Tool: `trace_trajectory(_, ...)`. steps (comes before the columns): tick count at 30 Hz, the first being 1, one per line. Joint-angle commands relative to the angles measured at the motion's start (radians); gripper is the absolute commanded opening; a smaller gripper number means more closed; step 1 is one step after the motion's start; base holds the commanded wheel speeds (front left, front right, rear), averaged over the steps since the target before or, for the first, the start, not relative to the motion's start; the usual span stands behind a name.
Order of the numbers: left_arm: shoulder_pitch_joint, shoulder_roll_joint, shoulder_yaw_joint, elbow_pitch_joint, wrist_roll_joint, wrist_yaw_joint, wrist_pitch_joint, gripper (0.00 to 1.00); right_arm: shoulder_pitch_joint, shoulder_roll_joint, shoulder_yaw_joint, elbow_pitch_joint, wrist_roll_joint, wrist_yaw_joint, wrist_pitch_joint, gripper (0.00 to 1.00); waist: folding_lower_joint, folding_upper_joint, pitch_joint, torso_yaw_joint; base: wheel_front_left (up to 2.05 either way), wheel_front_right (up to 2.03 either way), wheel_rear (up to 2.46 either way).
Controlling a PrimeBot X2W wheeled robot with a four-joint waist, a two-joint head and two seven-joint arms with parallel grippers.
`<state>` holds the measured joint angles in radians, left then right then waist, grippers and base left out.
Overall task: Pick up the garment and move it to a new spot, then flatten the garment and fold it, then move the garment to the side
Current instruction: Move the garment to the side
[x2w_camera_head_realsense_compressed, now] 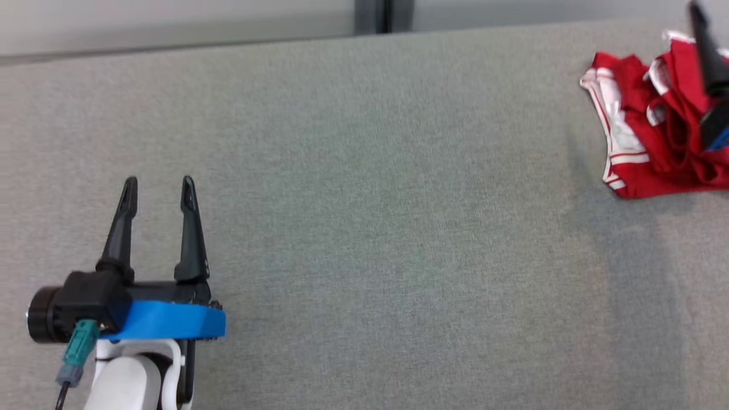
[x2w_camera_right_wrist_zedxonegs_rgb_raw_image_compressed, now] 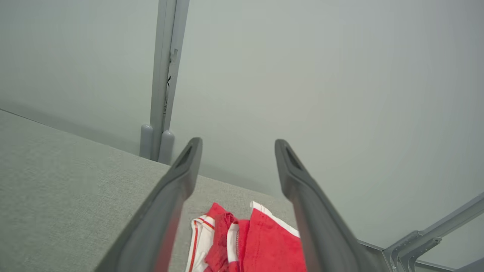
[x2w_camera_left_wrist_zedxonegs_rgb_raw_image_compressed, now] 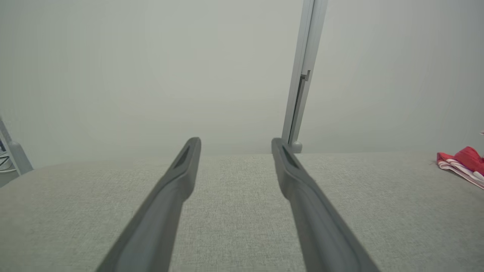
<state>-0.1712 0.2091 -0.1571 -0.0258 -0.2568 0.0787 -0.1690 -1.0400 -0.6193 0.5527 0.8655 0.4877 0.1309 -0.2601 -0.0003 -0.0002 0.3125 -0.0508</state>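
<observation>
The garment [x2w_camera_head_realsense_compressed: 643, 131] is lying crumpled at the far right of the tabletop [x2w_camera_head_realsense_compressed: 370, 228], near its back edge. The right gripper [x2w_camera_right_wrist_zedxonegs_rgb_raw_image_compressed: 236, 145] is hovering over it, jaws spread wide and holding nothing. The left gripper [x2w_camera_head_realsense_compressed: 159, 185] is sitting well apart at the near left, likewise spread and empty. A shallow pinch risks catching one loose fold, letting the cloth slip free; a sideways nudge risks pushing it off the edge.
</observation>
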Motion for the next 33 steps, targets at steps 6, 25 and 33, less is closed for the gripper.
trace_trajectory(6, 0.053, -0.005, 0.006, 0.039, -0.024, 0.001, -0.017, 1.00, 0.140, 0.078, -0.069, -0.120, -0.033, 0.000, -0.005, 1.00, 0.0003, 0.0002, -0.091, 0.008, 0.00, 0.00, 0.00)
trace_trajectory(25, 0.143, -0.004, -0.001, 0.104, -0.058, 0.010, -0.025, 1.00, 0.679, 0.285, -0.380, -0.416, -0.164, 0.000, -0.001, 1.00, 0.0003, 0.0002, -0.237, 0.006, 0.00, 0.00, 0.00)
trace_trajectory(33, 0.160, -0.004, -0.003, 0.122, -0.069, 0.009, -0.028, 1.00, 0.879, 0.377, -0.520, -0.587, -0.223, 0.000, 0.050, 1.00, 0.0003, 0.0002, -0.272, 0.028, 0.00, 0.00, 0.00)
